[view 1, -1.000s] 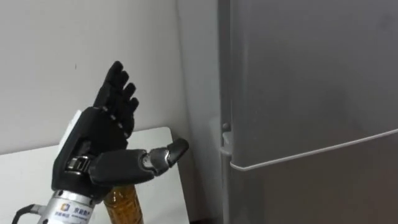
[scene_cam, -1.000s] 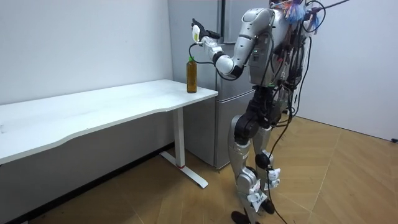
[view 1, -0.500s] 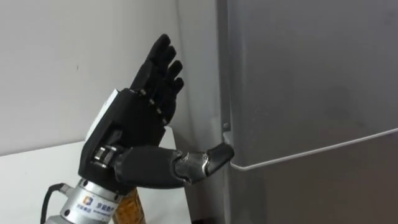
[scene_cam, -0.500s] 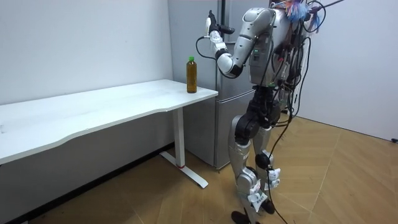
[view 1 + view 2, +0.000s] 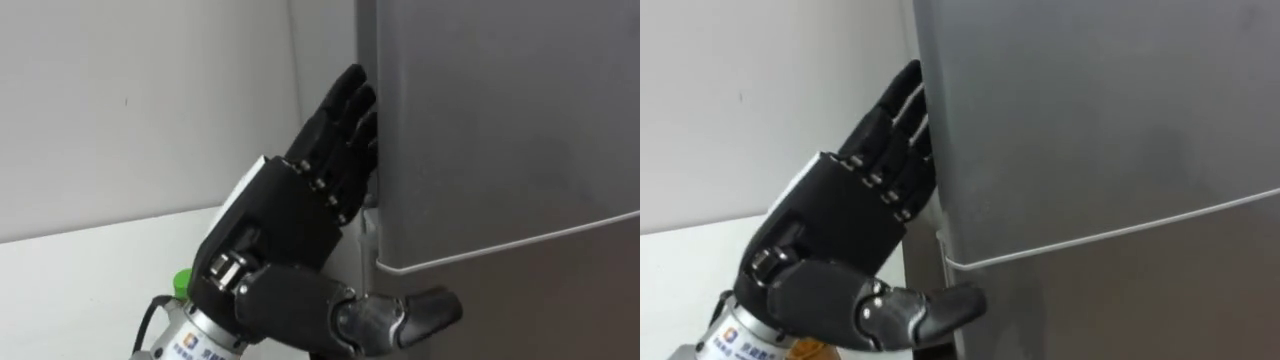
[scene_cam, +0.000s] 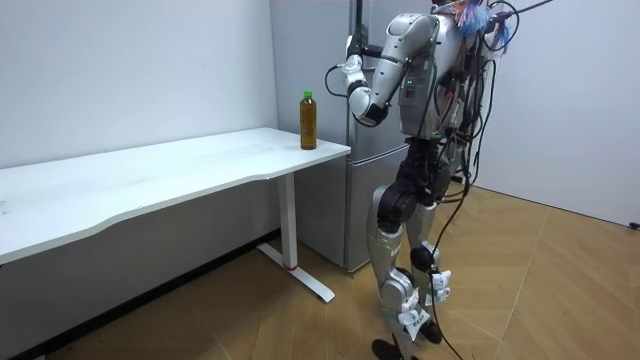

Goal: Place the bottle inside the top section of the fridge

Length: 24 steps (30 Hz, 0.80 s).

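Observation:
The bottle [image 6: 308, 120] of amber drink with a green cap [image 5: 182, 283] stands upright at the corner of the white table [image 6: 150, 175], next to the fridge. My left hand [image 5: 290, 220] is raised in front of me and open. Its straight fingers [image 5: 350, 105] reach into the gap at the left edge of the grey upper fridge door [image 5: 500, 120], and the thumb [image 5: 410, 315] lies across the front near the seam between the two doors. Both doors look closed. In the room view I stand upright facing the fridge [image 6: 355, 200], left hand [image 6: 352, 70] at its door edge.
A white wall runs behind the table [image 5: 90, 270]. The lower fridge door [image 5: 520, 300] lies under the seam. Open wooden floor [image 6: 540, 300] spreads behind me and towards the room view's right.
My left hand has swung from above the bottle to the right, and its fingers have reached the left edge of the upper fridge door. The bottle has stayed on the table.

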Available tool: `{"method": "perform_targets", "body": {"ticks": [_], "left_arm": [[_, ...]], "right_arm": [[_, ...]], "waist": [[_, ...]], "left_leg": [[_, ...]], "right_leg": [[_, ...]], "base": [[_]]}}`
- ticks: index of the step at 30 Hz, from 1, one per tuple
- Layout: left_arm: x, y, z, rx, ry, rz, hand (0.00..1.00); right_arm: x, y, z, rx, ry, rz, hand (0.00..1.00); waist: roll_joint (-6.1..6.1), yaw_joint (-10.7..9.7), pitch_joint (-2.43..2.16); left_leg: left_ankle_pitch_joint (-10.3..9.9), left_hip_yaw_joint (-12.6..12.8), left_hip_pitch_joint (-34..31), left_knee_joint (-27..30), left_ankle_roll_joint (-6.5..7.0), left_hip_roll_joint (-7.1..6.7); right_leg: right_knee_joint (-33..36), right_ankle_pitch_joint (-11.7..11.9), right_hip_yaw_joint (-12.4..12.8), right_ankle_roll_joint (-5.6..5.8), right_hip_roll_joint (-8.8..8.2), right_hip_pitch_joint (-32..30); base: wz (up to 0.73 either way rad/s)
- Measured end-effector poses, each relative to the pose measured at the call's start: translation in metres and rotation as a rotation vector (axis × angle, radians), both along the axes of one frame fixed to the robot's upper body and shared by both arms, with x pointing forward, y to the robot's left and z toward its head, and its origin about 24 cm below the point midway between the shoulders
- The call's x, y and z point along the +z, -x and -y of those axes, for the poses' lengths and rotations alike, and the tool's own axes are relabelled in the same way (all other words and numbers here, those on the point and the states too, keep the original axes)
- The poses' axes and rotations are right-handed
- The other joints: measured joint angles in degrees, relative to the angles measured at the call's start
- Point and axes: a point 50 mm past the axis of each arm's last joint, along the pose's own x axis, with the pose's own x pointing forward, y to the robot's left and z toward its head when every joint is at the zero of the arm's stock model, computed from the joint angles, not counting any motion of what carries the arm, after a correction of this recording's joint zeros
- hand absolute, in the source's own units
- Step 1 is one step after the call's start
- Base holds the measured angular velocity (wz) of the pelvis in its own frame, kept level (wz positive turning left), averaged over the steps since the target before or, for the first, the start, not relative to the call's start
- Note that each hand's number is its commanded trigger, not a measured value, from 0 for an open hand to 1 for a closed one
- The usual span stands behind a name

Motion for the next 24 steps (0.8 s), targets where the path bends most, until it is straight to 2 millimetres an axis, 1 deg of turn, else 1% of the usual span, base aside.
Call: {"method": "perform_targets", "body": {"ticks": [7,8,9,10,14,17,20,24], "left_arm": [[-0.008,0.000,0.007,-0.048,-0.022,-0.028,0.00],[-0.009,0.000,0.008,-0.051,-0.024,-0.032,0.61],[-0.012,0.000,0.008,-0.057,-0.028,-0.039,0.84],[-0.014,-0.002,0.009,-0.062,-0.035,-0.049,1.00],[-0.022,-0.002,0.010,-0.066,-0.044,-0.091,1.00],[-0.024,-0.003,0.009,-0.060,-0.040,-0.105,1.00],[-0.027,-0.002,0.011,-0.079,-0.049,-0.111,1.00],[-0.028,0.001,0.016,-0.122,-0.051,-0.105,1.00]], "right_arm": [[0.000,-0.003,0.000,0.019,0.002,0.002,0.00],[0.000,-0.003,0.000,0.020,0.001,0.002,0.00],[0.000,-0.003,0.000,0.020,0.001,0.001,0.00],[0.000,-0.003,-0.001,0.020,0.001,0.001,0.00],[0.000,-0.003,-0.001,0.019,0.000,-0.004,0.00],[0.000,-0.004,-0.001,0.019,0.000,-0.003,0.00],[0.000,-0.006,-0.001,0.022,-0.001,-0.001,0.00],[0.000,-0.009,-0.002,0.033,-0.003,-0.002,0.00]], "waist": [[-0.10,0.00,0.07],[-0.10,0.01,0.07],[-0.10,0.04,0.07],[-0.09,0.05,0.06],[-0.09,-0.02,0.06],[-0.08,-0.08,0.05],[-0.08,-0.84,0.05],[-0.08,-1.23,0.05]], "left_leg": [[0.00,0.02,-0.40,-0.08,0.00,-0.03],[0.00,0.03,-0.41,-0.08,0.00,-0.03],[0.00,0.03,-0.42,-0.07,0.00,-0.02],[0.00,0.03,-0.46,-0.06,0.00,-0.01],[0.00,0.03,-0.63,-0.02,0.00,-0.03],[0.00,0.03,-0.91,0.10,0.00,-0.03],[0.00,0.03,-1.07,0.19,0.00,-0.01],[0.01,0.04,-1.05,0.24,0.01,-0.03]], "right_leg": [[0.03,0.01,-0.18,0.01,-0.04,-0.35],[0.03,0.01,-0.16,0.01,-0.03,-0.37],[0.04,0.01,-0.15,0.01,-0.01,-0.37],[0.04,0.01,-0.15,0.01,-0.01,-0.39],[0.04,0.01,-0.57,0.01,-0.06,-0.42],[0.02,0.01,-0.84,0.01,-0.10,-0.49],[0.00,0.01,-1.18,0.01,-0.10,-0.49],[0.07,0.01,-1.47,0.01,-0.17,-0.45]], "base": [[0.01],[0.00],[0.00],[0.00],[0.04],[0.06],[0.06],[0.00]]}}
